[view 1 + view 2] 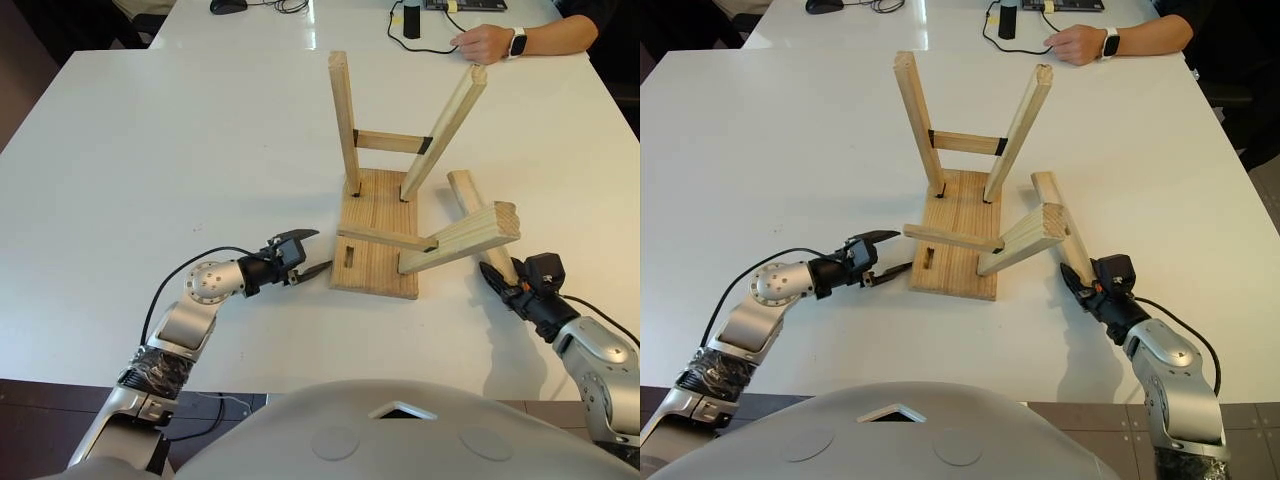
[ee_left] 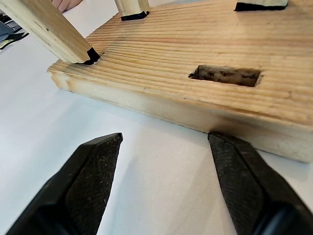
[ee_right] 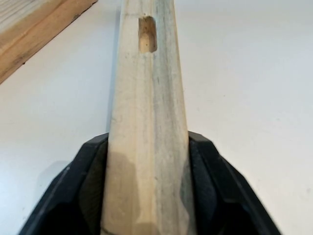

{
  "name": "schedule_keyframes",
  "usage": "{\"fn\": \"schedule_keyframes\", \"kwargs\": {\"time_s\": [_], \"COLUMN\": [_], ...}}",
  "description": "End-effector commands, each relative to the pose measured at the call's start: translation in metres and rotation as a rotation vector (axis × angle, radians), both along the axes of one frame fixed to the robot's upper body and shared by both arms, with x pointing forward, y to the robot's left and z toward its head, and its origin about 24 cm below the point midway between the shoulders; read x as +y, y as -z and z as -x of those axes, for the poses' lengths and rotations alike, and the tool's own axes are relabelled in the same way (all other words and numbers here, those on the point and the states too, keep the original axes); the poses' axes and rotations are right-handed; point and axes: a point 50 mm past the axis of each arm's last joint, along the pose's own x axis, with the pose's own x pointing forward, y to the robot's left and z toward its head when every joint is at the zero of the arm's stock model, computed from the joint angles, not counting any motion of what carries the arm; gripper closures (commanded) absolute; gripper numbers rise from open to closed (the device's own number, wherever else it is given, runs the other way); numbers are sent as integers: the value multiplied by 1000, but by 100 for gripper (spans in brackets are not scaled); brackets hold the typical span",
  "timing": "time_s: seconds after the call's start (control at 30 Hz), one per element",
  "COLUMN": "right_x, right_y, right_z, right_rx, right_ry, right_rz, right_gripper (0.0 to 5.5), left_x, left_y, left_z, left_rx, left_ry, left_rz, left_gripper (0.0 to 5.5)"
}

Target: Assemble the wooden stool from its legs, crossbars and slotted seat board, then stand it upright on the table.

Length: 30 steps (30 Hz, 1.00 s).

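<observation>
we see the left gripper spread wide with nothing between its fingers, low over the table just beside the near left edge of the seat board; one fingertip sits very near that edge, though we cannot tell whether it touches. an open slot lies just beyond it. the right gripper is clamped on the near end of a loose leg, which lies on the table to the right of the board and points away from us. the board lies flat mid-table, with two legs upright in its far slots and joined by a crossbar. a third leg with its own crossbar stands in the board's near right slot, crossing over the held leg in our view. white tabletop stretches broadly to the left of the board, while the right gripper works near the table's front edge.
</observation>
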Motion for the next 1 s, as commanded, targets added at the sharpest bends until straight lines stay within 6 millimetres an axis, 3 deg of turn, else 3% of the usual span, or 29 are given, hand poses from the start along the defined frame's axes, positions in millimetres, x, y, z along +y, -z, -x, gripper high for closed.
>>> {"fn": "schedule_keyframes", "kwargs": {"time_s": [0.03, 0.17, 0.3, 0.37, 0.47, 0.53, 0.6, 0.67, 0.73, 0.83, 1.0], "right_x": [-9, -28, -20, -4, 23, 38, 55, 69, 80, 88, 92], "right_y": [-14, -46, -92, -126, -170, -198, -218, -229, -234, -230, -220], "right_z": [-15, -36, -55, -60, -59, -61, -66, -69, -68, -63, -57], "right_rx": [-82, -247, -472, -615, -768, -856, -891, -873, -812, -696, -567], "right_ry": [71, 156, 118, 12, -197, -333, -478, -620, -764, -924, -1042], "right_rz": [-20, -11, -59, -113, -185, -234, -302, -392, -453, -495, -499], "right_gripper": [345, 345, 345, 345, 345, 345, 345, 345, 345, 345, 345], "left_x": [20, 57, 61, 65, 63, 51, 30, 9, -3, -5, -5], "left_y": [-3, -28, -49, -79, -145, -191, -221, -239, -252, -265, -277], "left_z": [2, -7, -10, -28, -54, -61, -63, -59, -51, -42, -34], "left_rx": [82, 66, 51, -27, -158, -250, -280, -246, -182, -132, -104], "left_ry": [-57, -106, -67, -136, -182, -113, 4, 147, 292, 432, 521], "left_rz": [2, -17, 25, 135, 375, 503, 590, 675, 750, 808, 880], "left_gripper": [224, 224, 224, 224, 224, 224, 224, 224, 190, 148, 144]}}
